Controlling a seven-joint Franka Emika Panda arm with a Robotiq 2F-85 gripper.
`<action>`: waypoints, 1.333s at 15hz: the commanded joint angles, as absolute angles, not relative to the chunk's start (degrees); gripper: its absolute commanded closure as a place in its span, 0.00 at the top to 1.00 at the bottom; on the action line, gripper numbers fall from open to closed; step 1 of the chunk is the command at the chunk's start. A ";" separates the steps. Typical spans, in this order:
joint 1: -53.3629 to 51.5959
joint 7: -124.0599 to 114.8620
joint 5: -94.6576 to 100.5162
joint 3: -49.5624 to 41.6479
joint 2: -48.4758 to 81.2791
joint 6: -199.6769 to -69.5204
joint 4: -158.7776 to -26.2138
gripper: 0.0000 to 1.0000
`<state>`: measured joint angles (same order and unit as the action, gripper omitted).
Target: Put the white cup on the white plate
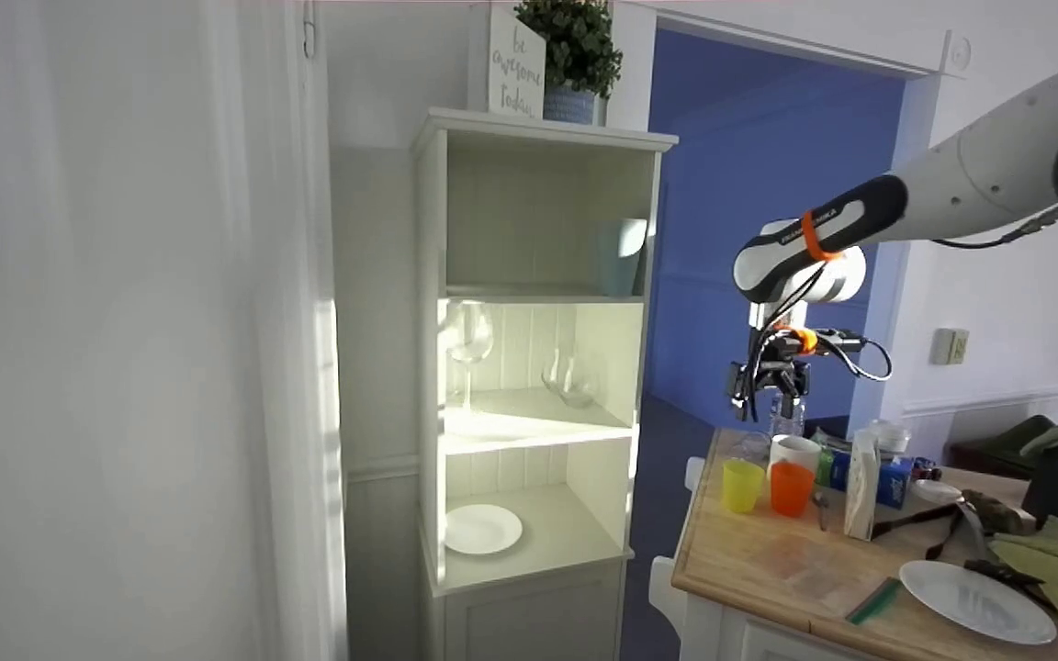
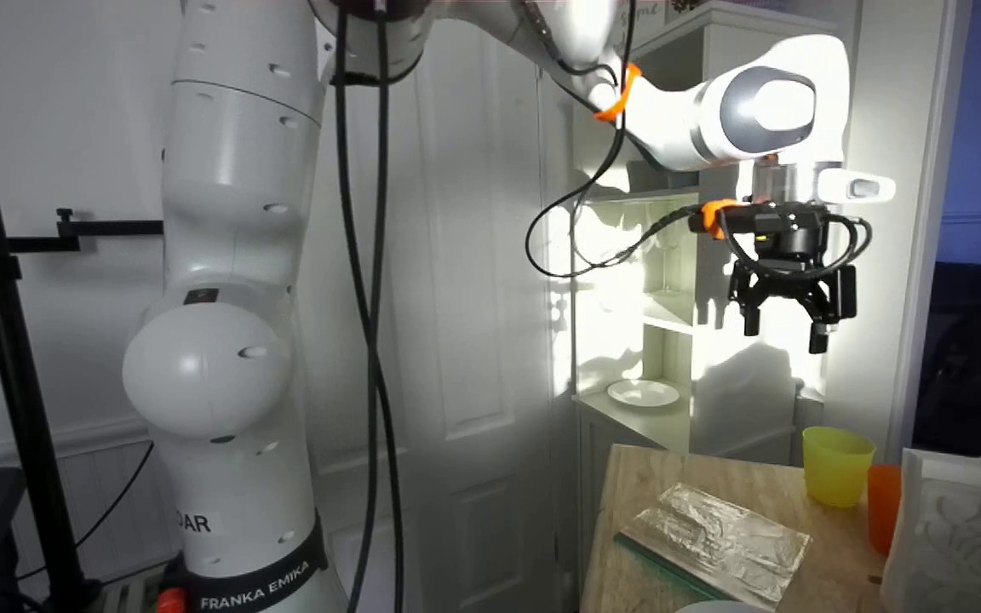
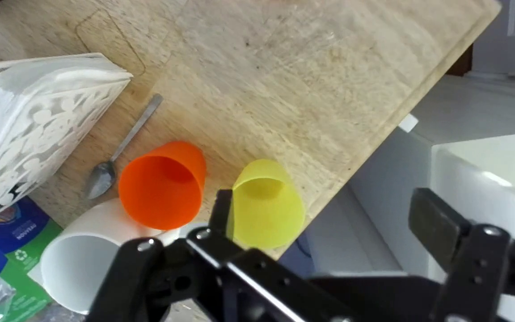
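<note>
white cup [image 1: 795, 449]: upright toward the far corner of the table [image 1: 738, 549] in an exterior view, behind orange cup [image 1: 792, 489] | pincer [image 2: 784, 336]: spread wide, empty | handling (judged): probably ceramic; stiff, smooth, slippery, chippable, moderately heavy | hold: rim wall, side away from orange cup

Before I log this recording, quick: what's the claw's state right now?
Claw: open, jaws spread wide apart, holding nothing.
</note>
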<state>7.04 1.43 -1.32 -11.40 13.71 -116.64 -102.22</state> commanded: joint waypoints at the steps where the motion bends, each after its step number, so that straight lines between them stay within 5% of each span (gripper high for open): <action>1: 10.38 -3.25 -3.97 -11.15 24.00 -115.93 -91.83 1.00; 9: 17.64 -6.63 -10.14 -9.81 38.23 -114.47 -74.61 1.00; 20: 17.45 -9.37 -8.24 -11.01 41.29 -118.22 -72.89 1.00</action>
<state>16.84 -7.42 -8.52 -10.95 38.39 -117.31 -76.34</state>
